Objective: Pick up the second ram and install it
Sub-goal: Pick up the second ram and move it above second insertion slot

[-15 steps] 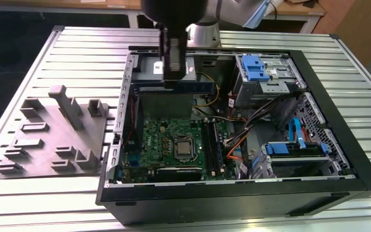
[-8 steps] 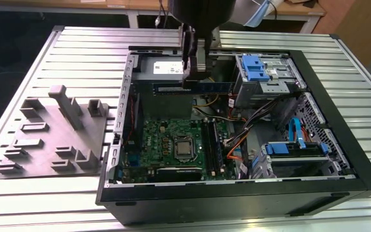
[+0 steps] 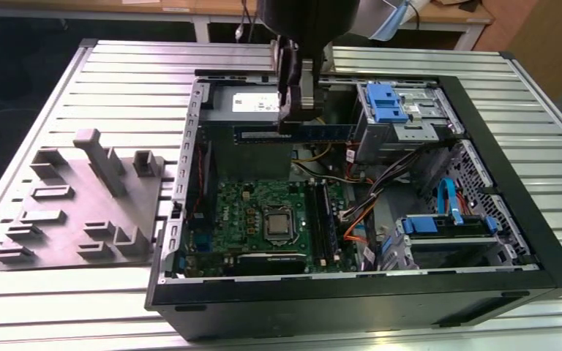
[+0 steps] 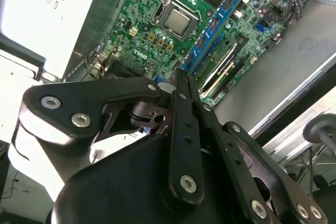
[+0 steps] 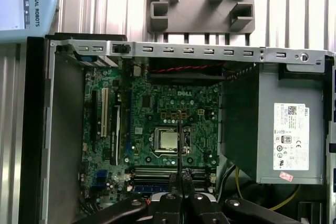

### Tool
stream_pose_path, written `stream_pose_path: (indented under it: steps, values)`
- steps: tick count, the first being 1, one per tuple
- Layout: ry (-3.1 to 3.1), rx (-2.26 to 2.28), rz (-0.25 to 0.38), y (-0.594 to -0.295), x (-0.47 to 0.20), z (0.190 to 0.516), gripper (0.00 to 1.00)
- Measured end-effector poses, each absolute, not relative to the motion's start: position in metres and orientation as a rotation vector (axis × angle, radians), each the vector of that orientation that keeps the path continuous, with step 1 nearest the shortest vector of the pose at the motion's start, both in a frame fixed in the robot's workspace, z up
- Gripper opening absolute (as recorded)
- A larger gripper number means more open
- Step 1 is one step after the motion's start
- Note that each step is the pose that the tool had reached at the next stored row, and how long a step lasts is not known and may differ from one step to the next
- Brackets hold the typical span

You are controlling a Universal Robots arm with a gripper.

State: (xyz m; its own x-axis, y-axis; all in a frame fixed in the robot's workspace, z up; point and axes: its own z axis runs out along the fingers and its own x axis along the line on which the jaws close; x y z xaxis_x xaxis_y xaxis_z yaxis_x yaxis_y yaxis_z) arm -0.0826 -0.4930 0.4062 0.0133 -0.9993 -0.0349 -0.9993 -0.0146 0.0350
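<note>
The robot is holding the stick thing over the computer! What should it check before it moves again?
1. Claw shut on the second ram: ok.
2. Ram level, as seen in the exterior view: ok.
3. Ram held up clear of the green board: ok.
4. Ram lined up with the memory slots: not ok, it lies crosswise to them.
5. A free slot ready to take it: cannot tell.
</note>
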Motion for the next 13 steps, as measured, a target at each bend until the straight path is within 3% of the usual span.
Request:
stream_pose_path:
  steps: [13]
  values:
    - [-2.206, 2.236, -0.079, -0.488, -0.083, 0.388, 0.12]
